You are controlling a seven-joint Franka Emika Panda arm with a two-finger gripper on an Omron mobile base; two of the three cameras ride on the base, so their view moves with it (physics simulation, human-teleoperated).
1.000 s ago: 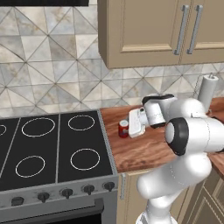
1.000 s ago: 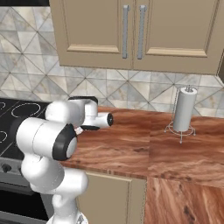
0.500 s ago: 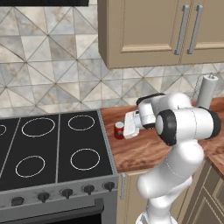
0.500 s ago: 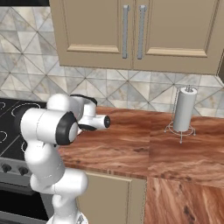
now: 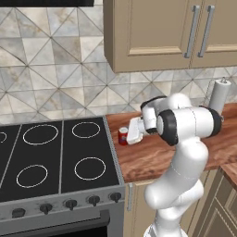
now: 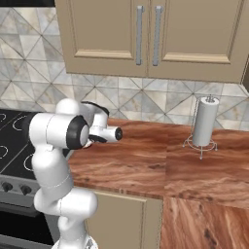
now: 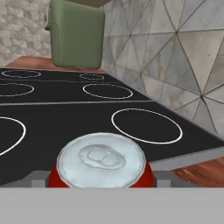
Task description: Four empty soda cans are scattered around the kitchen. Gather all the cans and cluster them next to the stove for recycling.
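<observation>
A red soda can [image 5: 122, 137] with a silver top stands upright at the left end of the wooden counter [image 5: 152, 159], right beside the stove [image 5: 55, 157]. My gripper [image 5: 126, 134] reaches in from the right, level with the counter, and is shut on the can. In the hand view the soda can [image 7: 101, 162] sits low between my fingertips, and the stove [image 7: 87, 118] with its white rings spreads out behind it. I cannot tell whether the can rests on the wood or hangs just above it.
A tall white paper-towel roll [image 5: 218, 96] [image 6: 204, 121] stands on the counter to the right, near the tiled wall. Wall cabinets [image 5: 171, 32] hang above. A green boxy appliance [image 7: 76, 33] stands beyond the stove's far side.
My gripper has carried the can left along the counter, closer to the stove's edge. The elbow has swung round to the left with it.
</observation>
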